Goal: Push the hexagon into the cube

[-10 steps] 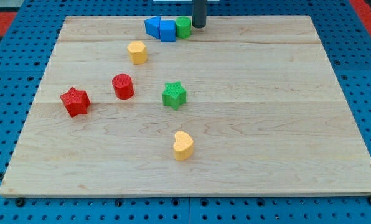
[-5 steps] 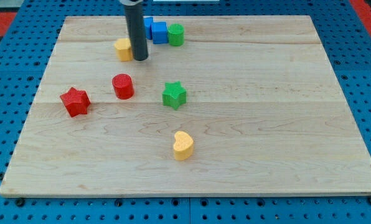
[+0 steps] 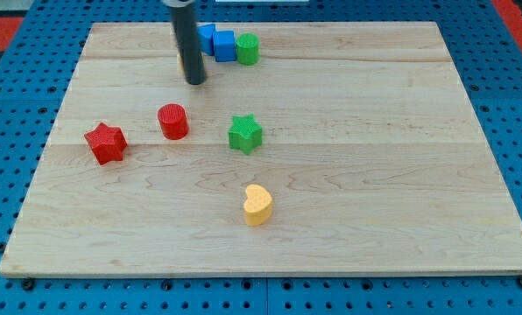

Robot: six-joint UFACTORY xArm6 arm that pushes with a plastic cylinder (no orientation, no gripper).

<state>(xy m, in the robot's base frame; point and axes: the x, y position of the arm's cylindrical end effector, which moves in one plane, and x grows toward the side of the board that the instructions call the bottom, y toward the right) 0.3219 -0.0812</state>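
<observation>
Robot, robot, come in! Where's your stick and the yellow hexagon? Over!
My tip down, near view's top. Yellow hexagon mostly hidden behind rod. Blue cube to the right of it, another blue block between.

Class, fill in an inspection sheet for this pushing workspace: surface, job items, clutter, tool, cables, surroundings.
Surface: wooden board, flat, pale.
Job's things: yellow hexagon, almost wholly hidden behind the rod; blue cube at the view's top, between a blue block and a green cylinder.
Clutter: red cylinder, red star, green star, yellow heart.
Tool: no gripper; my tip sits right in front of the hexagon.
Cables: nothing seen.
Surroundings: blue pegboard.
</observation>
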